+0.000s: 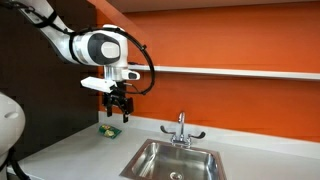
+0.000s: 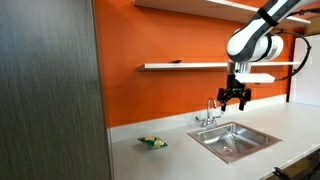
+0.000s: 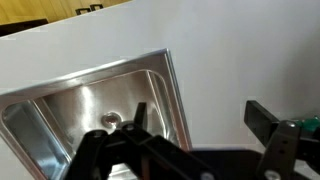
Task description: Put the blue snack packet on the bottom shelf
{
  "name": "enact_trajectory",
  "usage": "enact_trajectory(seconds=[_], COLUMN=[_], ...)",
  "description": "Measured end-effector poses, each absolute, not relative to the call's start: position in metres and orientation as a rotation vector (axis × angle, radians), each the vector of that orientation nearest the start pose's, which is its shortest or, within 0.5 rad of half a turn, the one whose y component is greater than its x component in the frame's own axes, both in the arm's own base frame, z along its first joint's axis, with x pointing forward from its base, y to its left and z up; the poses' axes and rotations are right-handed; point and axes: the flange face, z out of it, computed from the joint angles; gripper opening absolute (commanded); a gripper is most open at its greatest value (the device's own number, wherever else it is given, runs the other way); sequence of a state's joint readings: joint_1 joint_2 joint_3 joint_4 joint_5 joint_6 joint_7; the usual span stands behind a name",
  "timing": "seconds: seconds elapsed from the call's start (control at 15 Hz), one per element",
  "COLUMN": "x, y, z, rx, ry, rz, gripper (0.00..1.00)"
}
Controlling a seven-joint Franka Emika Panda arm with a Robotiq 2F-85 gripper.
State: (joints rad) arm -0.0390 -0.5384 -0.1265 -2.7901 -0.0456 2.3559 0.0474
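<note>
The bottom shelf (image 1: 240, 71) is a long white ledge on the orange wall, seen in both exterior views (image 2: 195, 66). A small slim dark thing that looks like the blue snack packet (image 2: 176, 62) lies on it; it is too small to tell its colour. My gripper (image 1: 118, 106) hangs in the air above the grey countertop, below the shelf and apart from it (image 2: 236, 98). In the wrist view the gripper (image 3: 200, 115) is open with nothing between the fingers, above the sink's edge.
A steel sink (image 1: 175, 160) with a faucet (image 1: 182, 129) is set into the countertop (image 2: 180, 155). A green packet (image 1: 108, 130) lies on the counter near the gripper (image 2: 152, 142). A higher shelf (image 2: 200, 5) runs above. A dark panel (image 2: 45, 90) stands at one side.
</note>
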Motion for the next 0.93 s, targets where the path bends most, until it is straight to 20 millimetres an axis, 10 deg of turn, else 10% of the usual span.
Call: enact_trajectory(seconds=[0.93], x=[0.376], y=[-0.048], z=[0.339], rx=[-3.129], ry=[0.031], rz=[-0.236], gripper=[1.0])
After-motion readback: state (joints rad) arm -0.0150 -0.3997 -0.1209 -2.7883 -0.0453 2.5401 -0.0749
